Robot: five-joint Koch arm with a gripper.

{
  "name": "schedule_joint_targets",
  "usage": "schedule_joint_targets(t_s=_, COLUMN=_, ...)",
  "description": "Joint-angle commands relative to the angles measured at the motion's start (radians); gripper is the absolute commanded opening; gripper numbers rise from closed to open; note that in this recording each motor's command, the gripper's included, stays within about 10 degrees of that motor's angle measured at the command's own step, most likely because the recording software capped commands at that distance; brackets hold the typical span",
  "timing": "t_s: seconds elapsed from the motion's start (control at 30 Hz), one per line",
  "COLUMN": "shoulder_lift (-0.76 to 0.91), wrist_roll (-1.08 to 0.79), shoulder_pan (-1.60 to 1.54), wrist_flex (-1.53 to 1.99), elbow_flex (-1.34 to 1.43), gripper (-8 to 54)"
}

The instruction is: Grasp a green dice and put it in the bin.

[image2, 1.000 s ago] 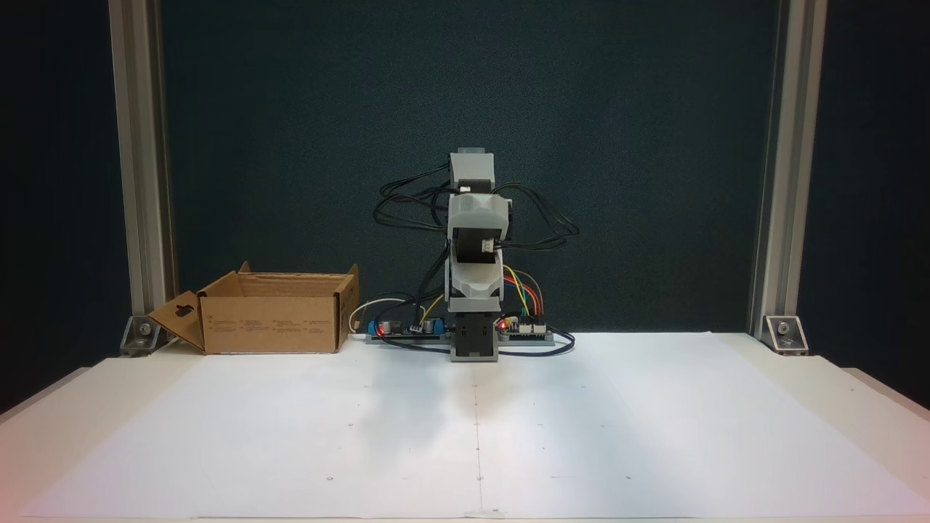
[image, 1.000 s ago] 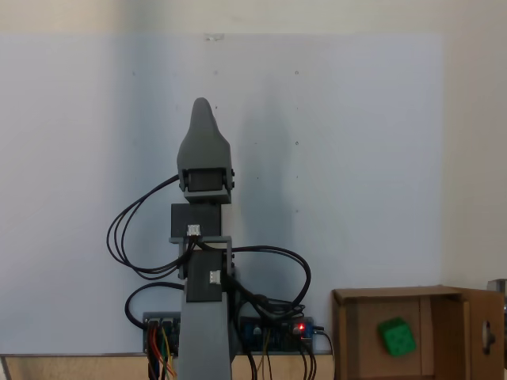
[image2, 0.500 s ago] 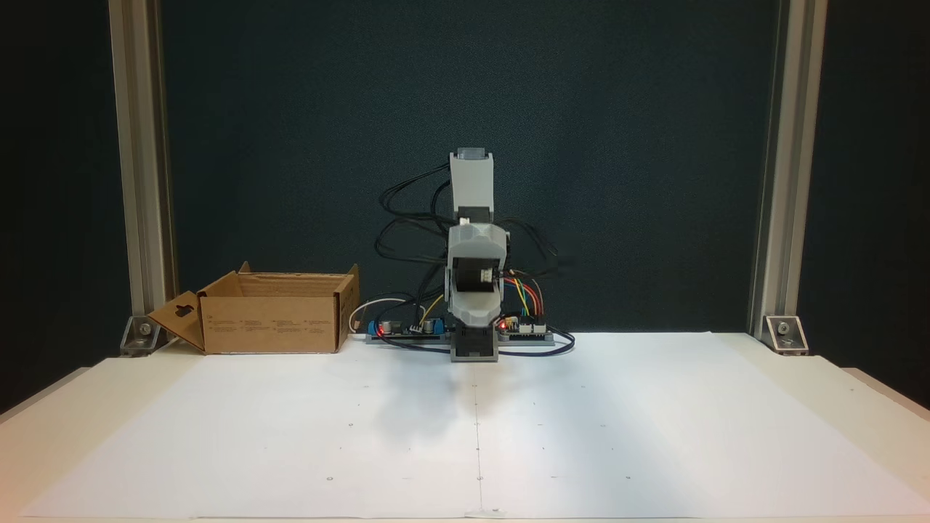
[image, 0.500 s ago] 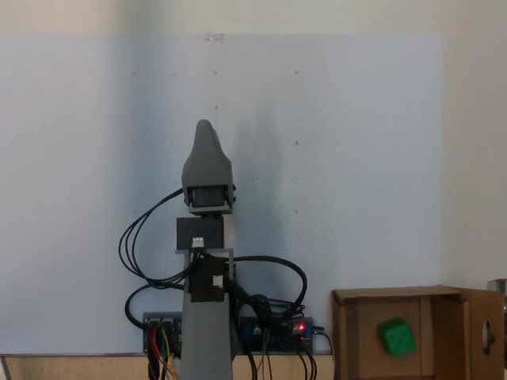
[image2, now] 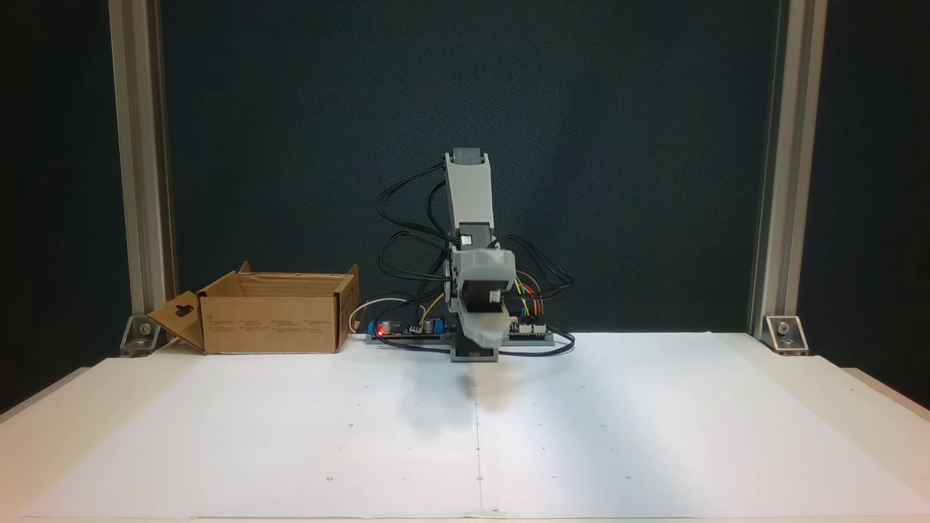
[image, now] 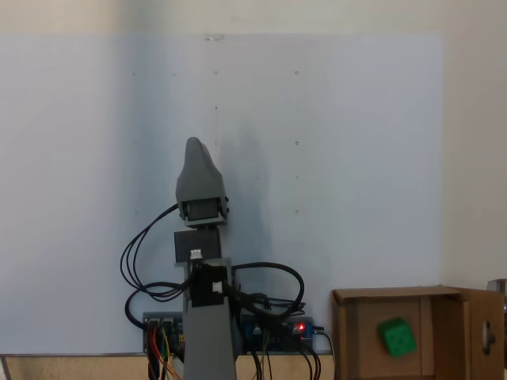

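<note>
lower now, the hand [image: 193, 146] hides its gap; green dice [image: 396, 336] sits in bin [image: 447, 332].

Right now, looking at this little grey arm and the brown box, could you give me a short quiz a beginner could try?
1. True or false: the small bright green dice lies inside the brown cardboard bin.
2. In the fixed view from the front, on which side of the grey robot arm does the bin stand: A left, B right, C directly behind?
3. Fill in: the arm's base stands at the edge of a large sheet of white ____ covering the table.

Key: 1 true; 2 A; 3 paper.
</note>
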Motion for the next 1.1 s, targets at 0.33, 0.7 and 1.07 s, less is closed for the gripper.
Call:
schedule_joint_targets(t_s=0.33, shoulder_lift=0.069, wrist_roll=-0.043, shoulder_pan=0.046, wrist_flex=-0.291, elbow_flex=-0.028, gripper=45.3)
schedule_joint_targets(t_s=0.7, shoulder_lift=0.069, wrist_roll=-0.043, shoulder_pan=0.058, wrist_flex=-0.291, elbow_flex=-0.034, gripper=45.3)
schedule_joint_targets(t_s=1.07, shoulder_lift=0.067, wrist_roll=-0.043, shoulder_pan=0.037, wrist_flex=-0.291, elbow_flex=-0.014, gripper=45.3)
